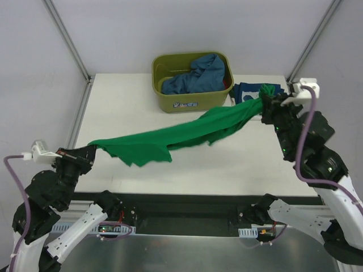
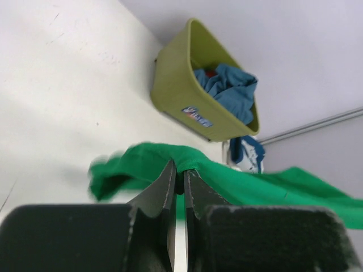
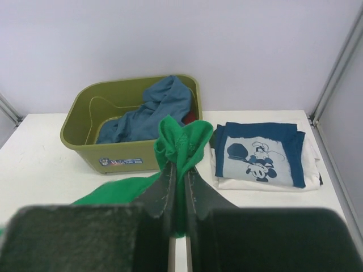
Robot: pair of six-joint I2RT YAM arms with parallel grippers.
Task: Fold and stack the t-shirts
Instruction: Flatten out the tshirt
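The bright green t-shirt (image 1: 187,133) hangs stretched in the air between both grippers, sagging over the table. My left gripper (image 1: 93,148) is shut on its left end; in the left wrist view (image 2: 180,173) the green cloth (image 2: 255,187) is pinched between the jaws. My right gripper (image 1: 265,97) is shut on its right end, with the cloth bunched above the fingertips (image 3: 180,170). The navy t-shirt with cartoon print (image 3: 258,152) lies folded at the back right, on a white cloth. The mid-blue t-shirt (image 1: 195,76) lies crumpled in the tub.
The olive-green plastic tub (image 1: 193,102) stands at the back middle of the white table (image 1: 238,164). Metal frame posts (image 1: 65,34) rise at the back corners. White walls enclose the table.
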